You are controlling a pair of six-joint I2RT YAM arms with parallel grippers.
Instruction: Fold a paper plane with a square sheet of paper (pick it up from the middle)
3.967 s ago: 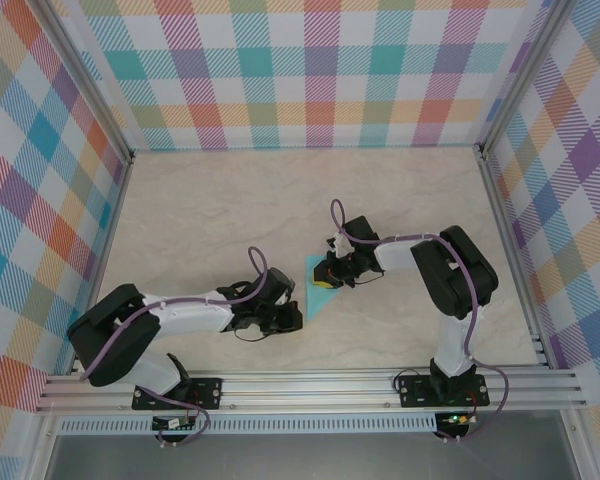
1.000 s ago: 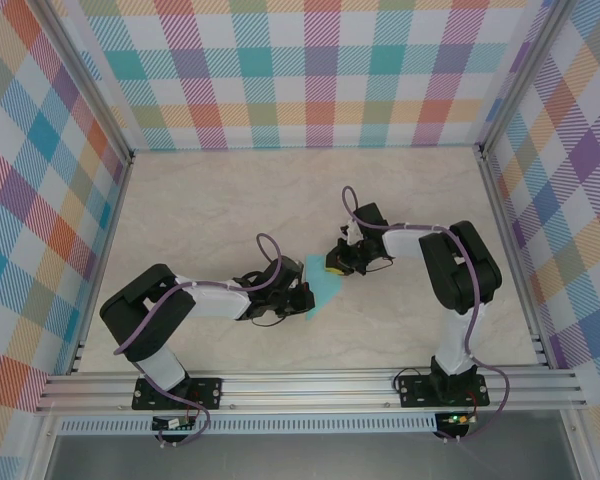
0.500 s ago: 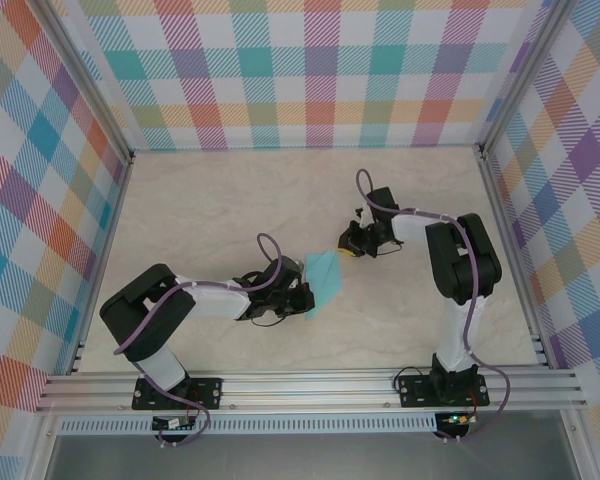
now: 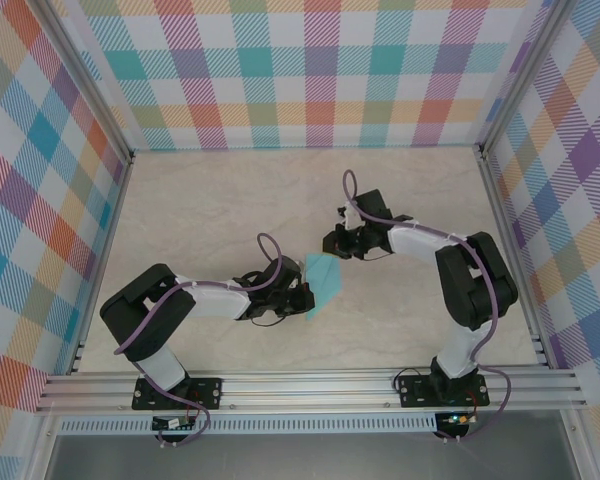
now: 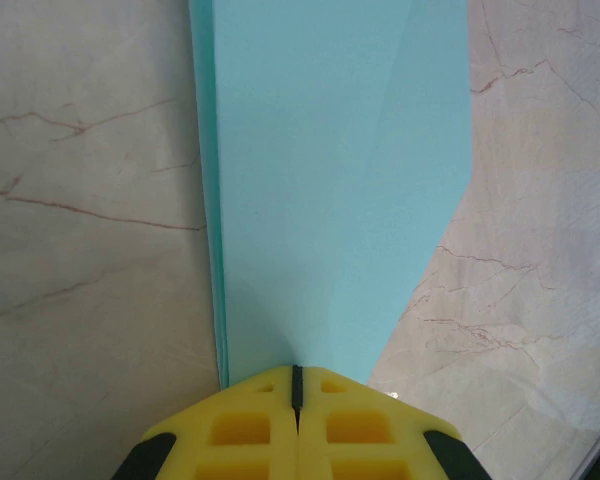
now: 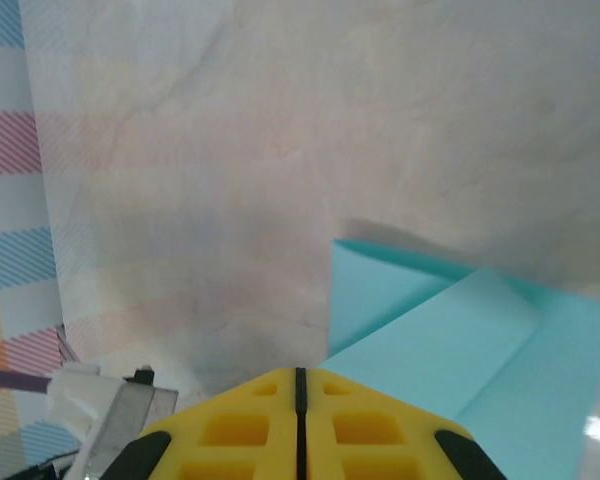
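While my L gripper (image 5: 296,372) presses on the paper's (image 5: 340,180) near tip mid-bench, R gripper (image 4: 334,247) sits pressed together just off its far corner. I'd crease that flap w/ R, slowly, holding L firm.

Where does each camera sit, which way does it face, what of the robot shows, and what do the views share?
Top external: above and behind the bases, looking down at the table; both whole arms, left gripper, right gripper.
Left wrist: on the left arm, looking along its shut fingers, which press on the folded paper.
Right wrist: on the right arm, looking past its shut fingers at the paper's corner.
Shared: all three show the paper.
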